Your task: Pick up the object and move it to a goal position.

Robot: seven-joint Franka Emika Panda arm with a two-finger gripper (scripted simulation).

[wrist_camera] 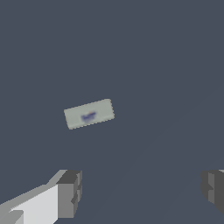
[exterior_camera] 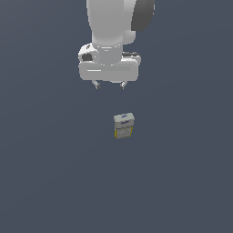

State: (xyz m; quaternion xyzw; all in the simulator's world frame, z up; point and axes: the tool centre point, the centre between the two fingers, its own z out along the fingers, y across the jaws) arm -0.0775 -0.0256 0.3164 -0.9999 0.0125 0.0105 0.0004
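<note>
gripper (exterior_camera: 109, 85) spread wide, above – apart from – upright box (exterior_camera: 124, 126)

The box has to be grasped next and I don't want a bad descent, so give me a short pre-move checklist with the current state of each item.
1. End effector open: ok, the fingers stand wide apart in the wrist view.
2. End effector empty: ok, nothing sits between the fingers.
3. Box free to grasp: ok, it stands alone on the grey floor, nothing touching it.
4. End effector centred over the box: not ok, in the wrist view the box lies off from the gap between the fingers.
5. Fingers squared to the box: cannot tell, though the box looks slightly rotated.
6. Goal position visible: cannot tell, no marker shows.
</note>
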